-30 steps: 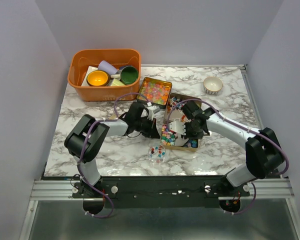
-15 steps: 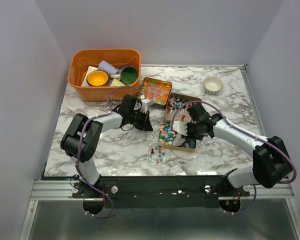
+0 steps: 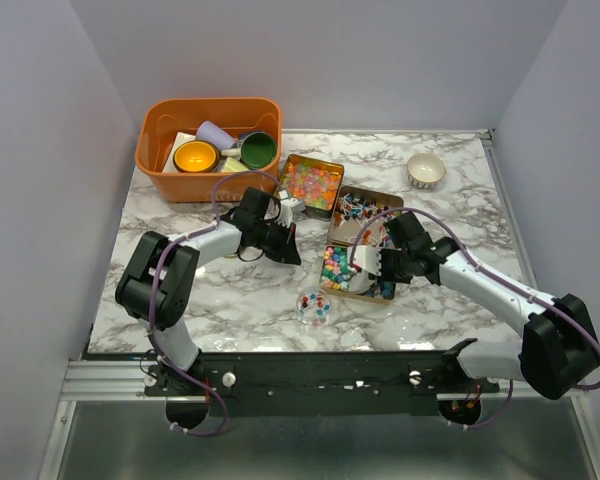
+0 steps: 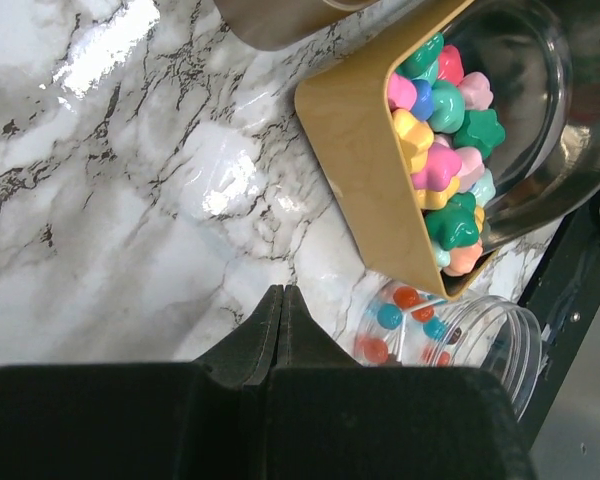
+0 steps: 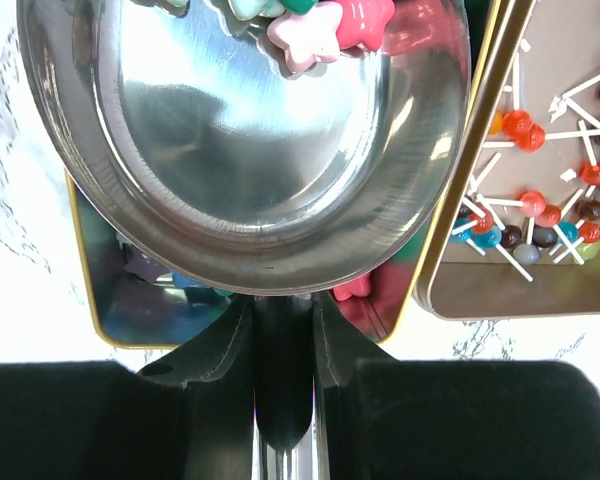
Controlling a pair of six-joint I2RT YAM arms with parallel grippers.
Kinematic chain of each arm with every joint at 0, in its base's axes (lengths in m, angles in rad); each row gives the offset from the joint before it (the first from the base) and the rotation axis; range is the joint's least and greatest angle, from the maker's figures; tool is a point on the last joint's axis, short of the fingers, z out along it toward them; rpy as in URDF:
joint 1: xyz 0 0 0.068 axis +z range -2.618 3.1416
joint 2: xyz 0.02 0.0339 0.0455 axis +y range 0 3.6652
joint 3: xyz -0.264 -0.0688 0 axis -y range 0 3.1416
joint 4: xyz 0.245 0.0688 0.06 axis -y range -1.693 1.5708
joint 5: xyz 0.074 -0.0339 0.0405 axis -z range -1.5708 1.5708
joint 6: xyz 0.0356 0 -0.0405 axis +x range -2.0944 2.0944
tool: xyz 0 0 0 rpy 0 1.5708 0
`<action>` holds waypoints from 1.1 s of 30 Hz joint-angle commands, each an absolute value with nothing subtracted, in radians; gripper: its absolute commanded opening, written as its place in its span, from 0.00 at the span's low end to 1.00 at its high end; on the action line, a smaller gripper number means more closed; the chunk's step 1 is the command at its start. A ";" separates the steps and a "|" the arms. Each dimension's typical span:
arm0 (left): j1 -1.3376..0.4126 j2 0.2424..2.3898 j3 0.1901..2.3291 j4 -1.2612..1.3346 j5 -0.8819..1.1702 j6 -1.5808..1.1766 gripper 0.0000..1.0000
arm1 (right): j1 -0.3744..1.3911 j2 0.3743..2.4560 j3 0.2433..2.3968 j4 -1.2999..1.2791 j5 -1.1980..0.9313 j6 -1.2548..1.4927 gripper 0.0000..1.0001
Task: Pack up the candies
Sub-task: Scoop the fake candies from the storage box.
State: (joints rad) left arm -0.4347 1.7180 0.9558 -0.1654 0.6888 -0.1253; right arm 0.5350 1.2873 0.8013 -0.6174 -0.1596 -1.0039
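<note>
Bright star-shaped candies (image 4: pixel 440 130) fill a gold tin (image 3: pixel 345 272). Pastel candies (image 3: pixel 310 183) fill a second tin and lollipop sweets (image 5: pixel 540 215) a third tin (image 3: pixel 357 207). A clear jar (image 3: pixel 314 307) near the front holds a few round sweets (image 4: pixel 405 308). My right gripper (image 5: pixel 283 300) is shut on the handle of a metal scoop (image 5: pixel 260 130), held over the star tin with a few star candies (image 5: pixel 325 25) at its far rim. My left gripper (image 4: pixel 282 292) is shut and empty over bare marble, left of the star tin (image 4: pixel 365 170).
An orange basket (image 3: pixel 158 165) with cups stands at the back left. A small patterned bowl (image 3: pixel 426 170) sits at the back right. The three tins crowd the table's middle. The table's front edge lies just beyond the jar (image 4: pixel 470 335).
My left gripper has drawn back to the left, away from the star tin. My right arm has swung toward the near right, keeping the scoop over the tin.
</note>
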 commanded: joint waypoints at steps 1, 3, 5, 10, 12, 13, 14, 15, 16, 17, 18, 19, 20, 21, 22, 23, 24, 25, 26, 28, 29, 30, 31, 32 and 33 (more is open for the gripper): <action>-0.430 1.698 0.986 -0.206 0.702 -0.098 0.00 | 0.531 1.269 0.744 -0.535 -0.114 -1.071 0.01; -0.430 1.709 0.992 -0.201 0.712 -0.098 0.00 | 0.531 1.272 0.712 -0.477 -0.106 -1.103 0.01; -0.430 1.727 1.012 -0.204 0.747 -0.094 0.00 | 0.532 1.281 0.703 -0.460 -0.097 -1.124 0.01; -0.428 1.730 1.058 -0.151 0.811 -0.116 0.00 | 0.532 1.289 0.715 -0.460 -0.089 -1.137 0.01; -0.431 1.736 1.074 -0.098 0.831 -0.150 0.03 | 0.532 1.284 0.713 -0.460 -0.095 -1.141 0.01; -0.434 1.746 1.106 -0.094 0.828 -0.182 0.03 | 0.532 1.282 0.713 -0.457 -0.097 -1.141 0.01; -0.437 1.759 1.124 -0.094 0.824 -0.198 0.03 | 0.532 1.284 0.716 -0.453 -0.097 -1.141 0.01; -0.439 1.788 1.140 -0.097 0.806 -0.212 0.03 | 0.532 1.295 0.722 -0.453 -0.098 -1.137 0.01; -0.445 1.802 1.153 -0.094 0.796 -0.221 0.03 | 0.532 1.301 0.729 -0.451 -0.103 -1.135 0.01; -0.446 1.813 1.170 -0.086 0.792 -0.241 0.03 | 0.532 1.310 0.738 -0.449 -0.101 -1.132 0.01; -0.451 1.833 1.177 -0.072 0.790 -0.248 0.02 | 0.532 1.318 0.741 -0.445 -0.100 -1.132 0.01; -0.460 1.844 1.184 -0.071 0.787 -0.255 0.02 | 0.532 1.324 0.744 -0.439 -0.101 -1.134 0.01; -0.466 1.854 1.204 -0.072 0.782 -0.262 0.02 | 0.532 1.331 0.747 -0.431 -0.100 -1.134 0.01; -0.472 1.873 1.212 -0.075 0.776 -0.265 0.01 | 0.532 1.338 0.759 -0.430 -0.098 -1.132 0.01; -0.479 1.882 1.219 -0.075 0.775 -0.270 0.01 | 0.532 1.354 0.765 -0.426 -0.095 -1.126 0.01; -0.489 1.890 1.232 -0.077 0.775 -0.273 0.00 | 0.532 1.358 0.772 -0.426 -0.095 -1.123 0.01; -0.494 1.907 1.238 -0.080 0.775 -0.276 0.00 | 0.532 1.361 0.776 -0.425 -0.094 -1.120 0.01; -0.502 1.911 1.241 -0.083 0.772 -0.276 0.00 | 0.532 1.365 0.781 -0.423 -0.092 -1.115 0.01; -0.509 1.916 1.247 -0.084 0.772 -0.275 0.00 | 0.532 1.367 0.785 -0.422 -0.094 -1.112 0.01; -0.515 1.927 1.246 -0.084 0.773 -0.275 0.00 | 0.532 1.368 0.791 -0.423 -0.092 -1.106 0.01; -0.517 1.930 1.243 -0.084 0.770 -0.275 0.00 | 0.532 1.370 0.792 -0.423 -0.091 -1.104 0.01; -0.520 1.933 1.241 -0.084 0.769 -0.275 0.00 | 0.531 1.370 0.792 -0.422 -0.091 -1.101 0.01; -0.520 1.934 1.238 -0.086 0.761 -0.273 0.00 | 0.532 1.370 0.792 -0.423 -0.089 -1.100 0.01; -0.522 1.937 1.238 -0.090 0.738 -0.272 0.00 | 0.532 1.367 0.792 -0.422 -0.089 -1.100 0.01; -0.522 1.942 1.239 -0.100 0.726 -0.270 0.00 | 0.532 1.365 0.792 -0.422 -0.089 -1.100 0.01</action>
